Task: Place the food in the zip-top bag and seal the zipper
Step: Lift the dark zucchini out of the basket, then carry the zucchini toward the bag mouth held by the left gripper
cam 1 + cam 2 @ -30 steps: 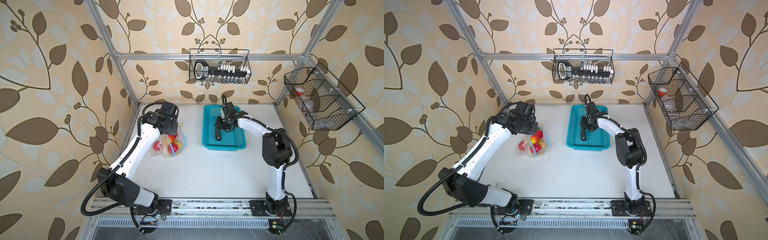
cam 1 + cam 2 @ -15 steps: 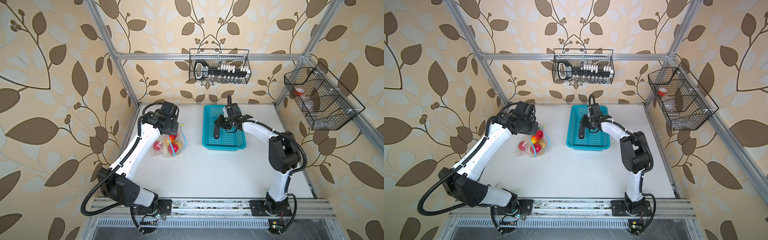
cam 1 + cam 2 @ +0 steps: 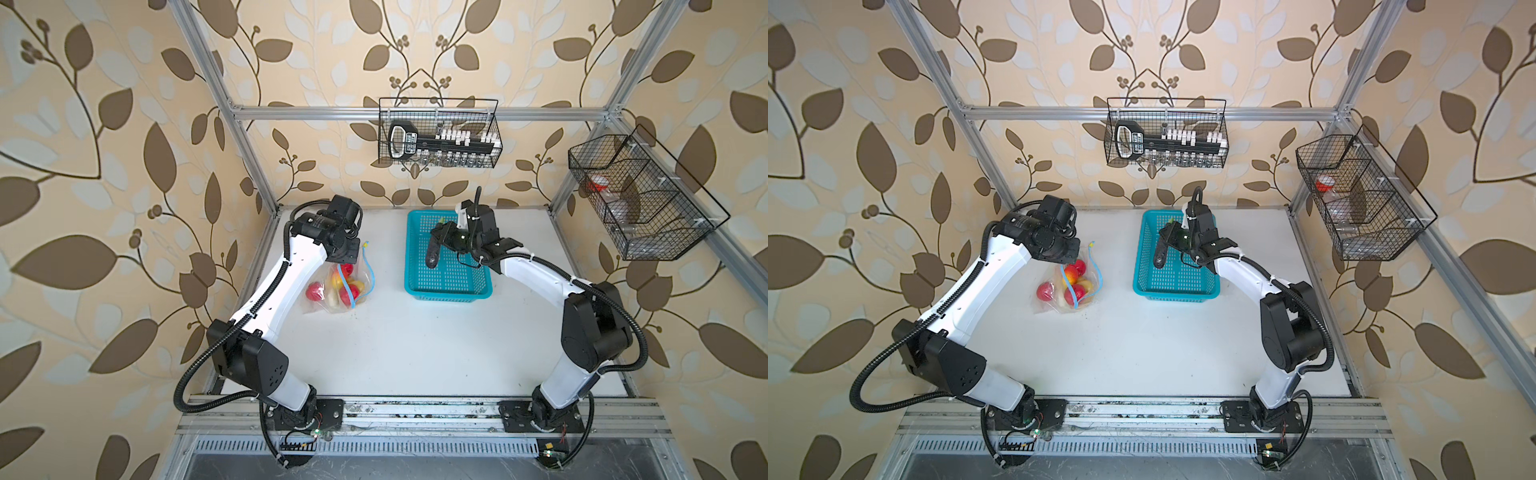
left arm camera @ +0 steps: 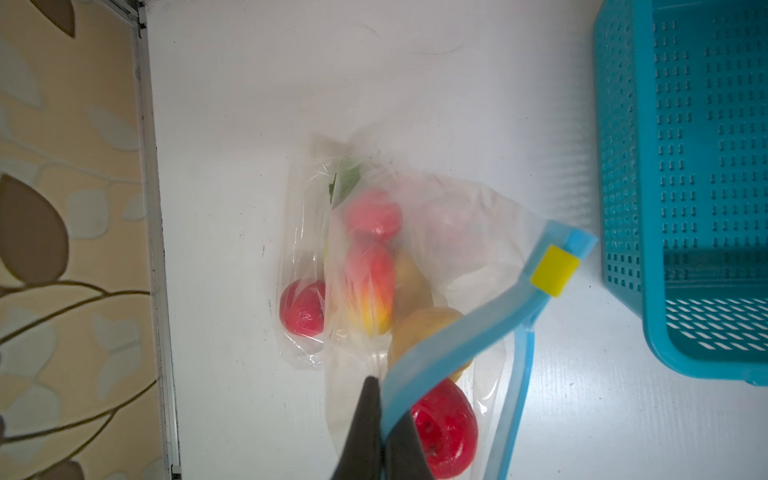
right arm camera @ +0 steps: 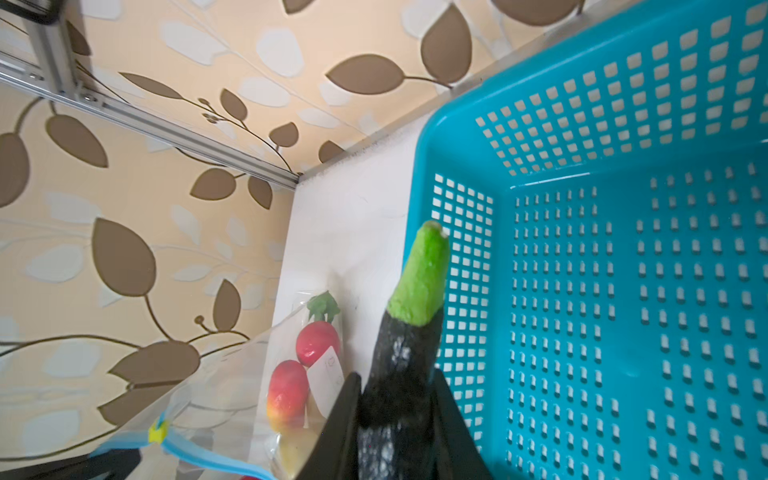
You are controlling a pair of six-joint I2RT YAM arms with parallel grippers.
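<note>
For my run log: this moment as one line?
left gripper: shut on zipper | right gripper: shut on eggplant, over basket | zip-top bag: open, tomatoes inside

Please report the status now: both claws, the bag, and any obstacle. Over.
Left claw shut on zipper, bag mouth held open. Right claw shut on eggplant, above basket. Nothing lies between basket and bag.
</note>
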